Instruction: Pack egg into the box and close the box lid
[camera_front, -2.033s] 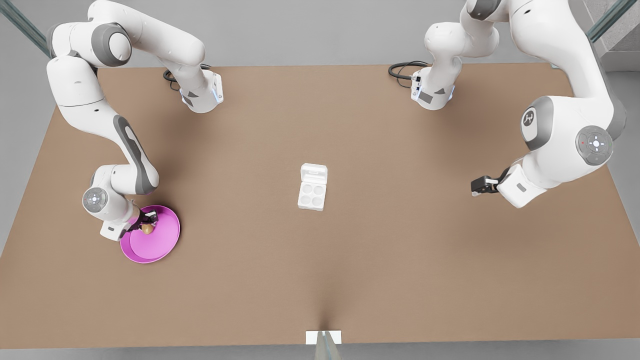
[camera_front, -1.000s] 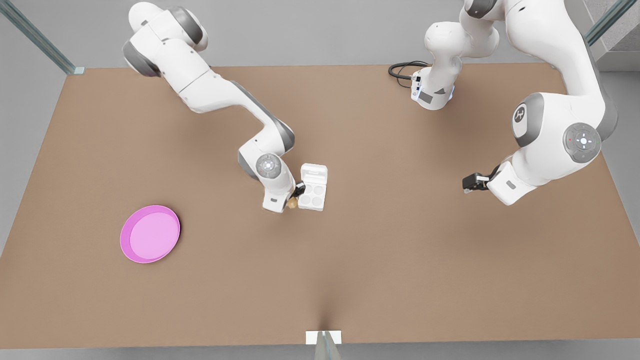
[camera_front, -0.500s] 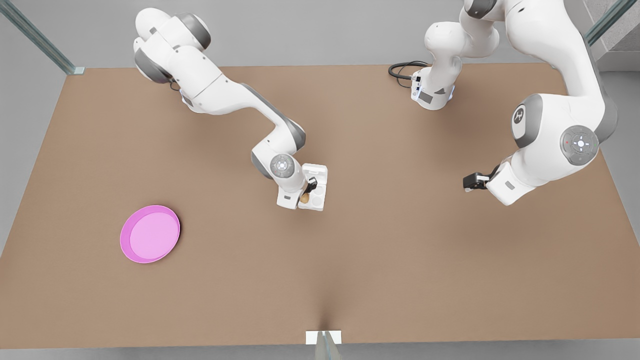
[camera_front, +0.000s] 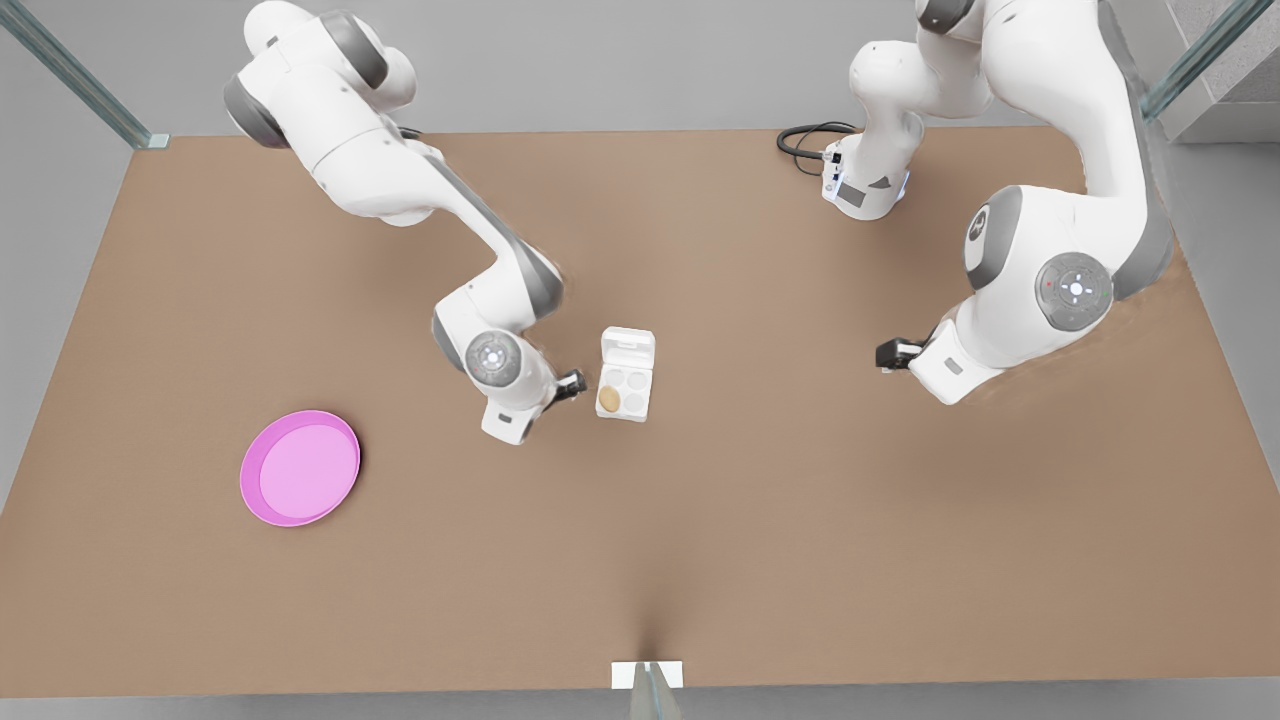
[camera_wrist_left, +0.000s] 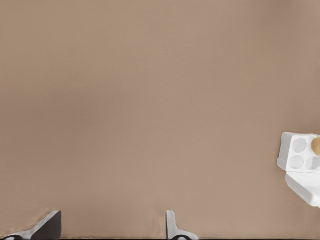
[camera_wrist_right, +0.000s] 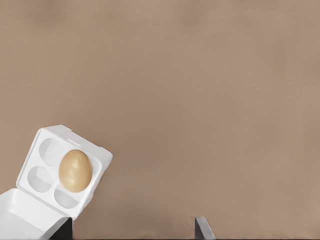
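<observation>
Egg (camera_front: 609, 398) is already seated in the box (camera_front: 634, 402), in the cup at the tray's 7 o'clock corner in the front view, so you can count packing as done; lid closing is what's left. Box lid (camera_front: 628, 348) is open and lies back flat on the table (camera_front: 800, 560), at 12 o'clock from the cup tray. The carton's long axis runs 12-to-6 in the front view, so the hinge line runs 9-to-3 across the middle. Right claw (camera_front: 574, 383) hangs just beside the box at its 9 o'clock side, apart from it, fingers spread wide and holding nothing; its wrist view shows the egg upright in its cup with the two fingertips (camera_wrist_right: 201, 226) far apart. Left claw (camera_front: 886, 353) is well apart from the box, out at 3 o'clock, also spread wide and empty, and this arm looks to be moving in toward the box. The key relation for you: the lid's free edge is at 12 o'clock and has to swing up and over toward 6 o'clock. The right claw is the nearer one by a lot, and from it the lid sits around 2 o'clock. Likely risk is shoving the light carton along the table rather than folding the lid. Pink plate (camera_front: 300, 470) sits empty, far off at 8 o'clock from the box; ignore it.
</observation>
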